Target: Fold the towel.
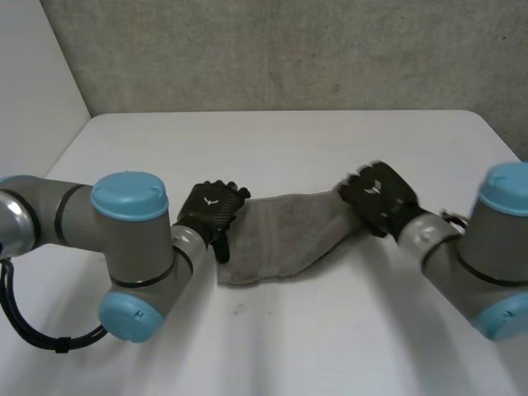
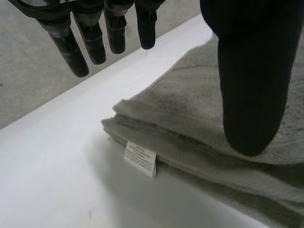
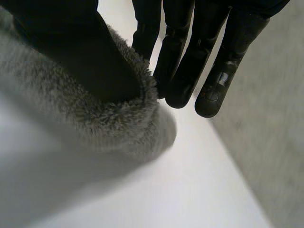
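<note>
A grey towel (image 1: 280, 235) lies folded in layers in the middle of the white table (image 1: 289, 144). My left hand (image 1: 210, 208) is at its left edge, open. In the left wrist view the fingers (image 2: 85, 38) hang straight above the table beyond the towel's corner. The thumb (image 2: 251, 80) hovers over the towel (image 2: 190, 118), whose white label (image 2: 140, 158) sticks out from between the layers. My right hand (image 1: 378, 194) is at the towel's right end, which rises off the table. There the thumb (image 3: 80, 57) and fingers (image 3: 185, 61) pinch the fluffy edge (image 3: 118, 118).
A grey wall (image 1: 272, 49) stands behind the table's far edge. Bare table surface stretches in front of the towel and beyond it. My two arms reach in from the near left and near right.
</note>
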